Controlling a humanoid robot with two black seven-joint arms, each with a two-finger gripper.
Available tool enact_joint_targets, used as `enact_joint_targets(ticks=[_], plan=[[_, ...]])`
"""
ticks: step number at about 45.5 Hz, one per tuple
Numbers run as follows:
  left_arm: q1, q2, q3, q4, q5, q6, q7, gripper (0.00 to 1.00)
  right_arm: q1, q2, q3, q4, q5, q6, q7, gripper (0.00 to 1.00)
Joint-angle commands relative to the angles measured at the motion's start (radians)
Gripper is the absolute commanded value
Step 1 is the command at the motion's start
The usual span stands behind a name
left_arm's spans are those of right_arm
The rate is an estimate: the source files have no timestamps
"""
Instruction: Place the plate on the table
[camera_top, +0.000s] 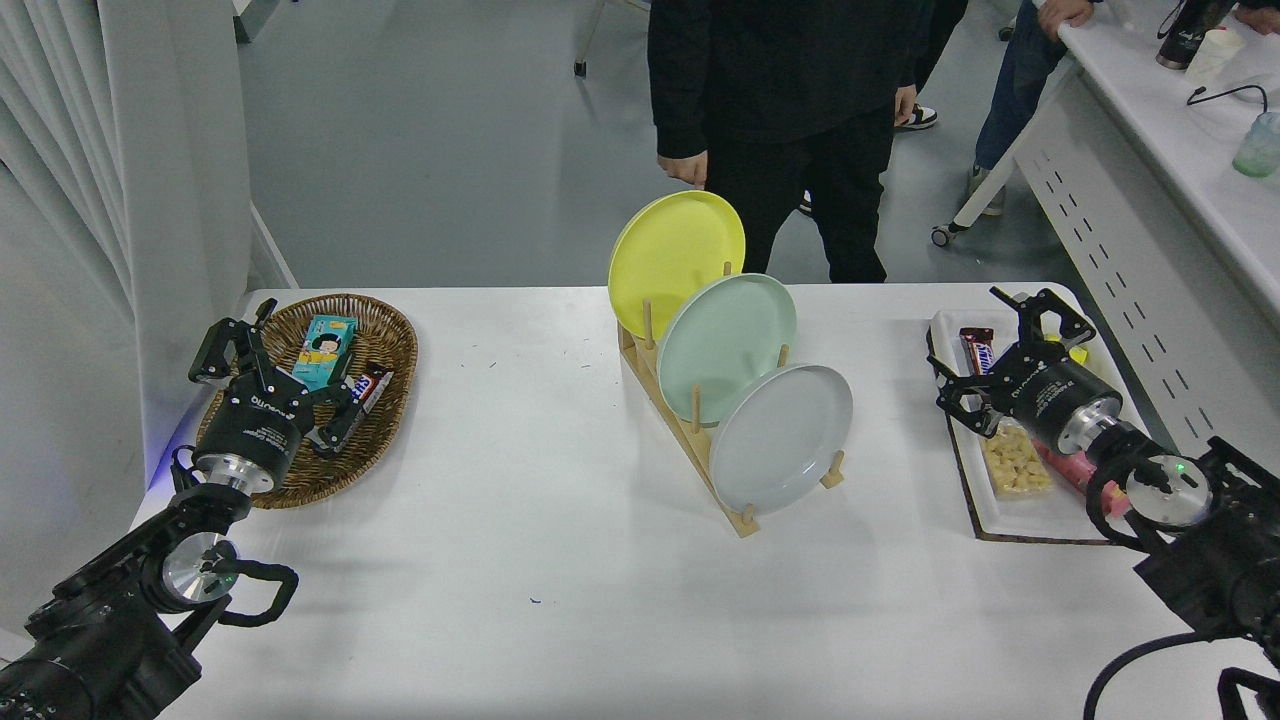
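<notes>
The light grey plate (782, 438) stands on edge in the front slot of a wooden rack (690, 430) at the middle of the white table (560, 560). Behind it in the rack stand a mint green plate (725, 342) and a yellow plate (673, 246). My right gripper (1005, 345) is open and empty above the white food tray (1040, 515) at the right, well clear of the grey plate. My left gripper (270, 375) is parked open over the wicker basket (390, 340) at the left.
The basket holds a teal snack box (325, 350) and a candy bar (368, 390). The tray holds a candy bar (980, 352), yellow snacks (1018, 462) and a pink pack. A person in black (780, 100) stands at the far edge behind the rack. A long desk (1170, 170) runs at the right.
</notes>
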Motion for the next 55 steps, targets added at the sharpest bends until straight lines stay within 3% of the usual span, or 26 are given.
enact_joint_targets(ticks=[1,8,17,24,38,55], plan=[[0.0,0.0,0.0,0.0,0.0,0.0,0.0,0.98,0.042,-0.044,-0.106,-0.007,-0.002,0.001,0.001,0.99],[0.0,0.0,0.0,0.0,0.0,0.0,0.0,0.98,0.045,-0.085,-0.126,0.027,0.01,0.002,0.0,0.99],[0.0,0.0,0.0,0.0,0.0,0.0,0.0,0.98,0.027,-0.223,-0.158,0.271,0.014,-0.031,0.001,0.99],[0.0,0.0,0.0,0.0,0.0,0.0,0.0,0.98,0.037,-0.287,-0.229,0.44,0.014,-0.148,0.003,0.99],[0.0,0.0,0.0,0.0,0.0,0.0,0.0,0.98,0.06,-0.289,-0.285,0.515,0.004,-0.291,0.001,0.99],[0.0,0.0,0.0,-0.001,0.0,0.0,0.0,0.98,0.179,-0.407,-0.532,0.858,0.1,-0.502,0.006,0.98]])
